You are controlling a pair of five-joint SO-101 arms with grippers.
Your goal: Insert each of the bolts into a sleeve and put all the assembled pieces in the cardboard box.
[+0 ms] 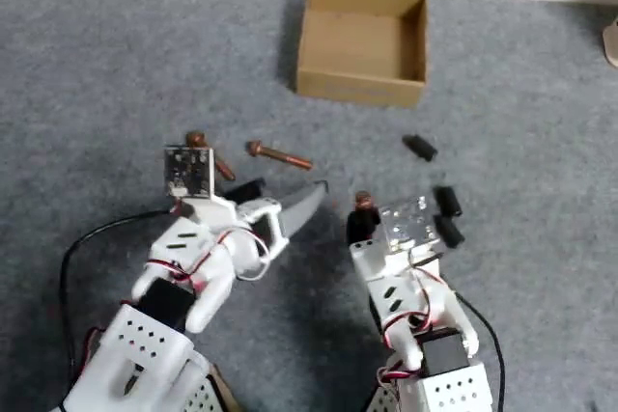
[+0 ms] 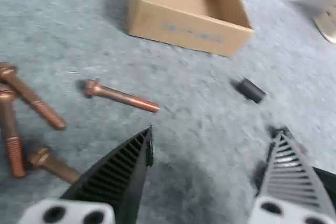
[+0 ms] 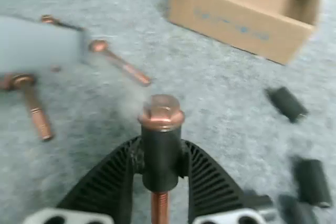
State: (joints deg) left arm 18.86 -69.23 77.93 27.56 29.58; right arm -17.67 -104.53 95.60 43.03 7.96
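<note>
Done: one bolt (image 3: pixel 160 111) seated in a sleeve (image 3: pixel 161 157), pinched by the right gripper (image 3: pixel 161 153) near the loose parts, well short of the box (image 1: pixel 359 84).
Left gripper (image 2: pixel 213 131): fingers spread, holding nothing.
Box: empty.
Remaining: loose bolts (image 2: pixel 122 96) and four loose sleeves (image 1: pixel 419 148) on the mat (image 1: pixel 97 94).

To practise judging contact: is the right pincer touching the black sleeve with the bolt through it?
Touching. In the right wrist view the right pincer clamps the sleeve from both sides, no gap showing.
</note>
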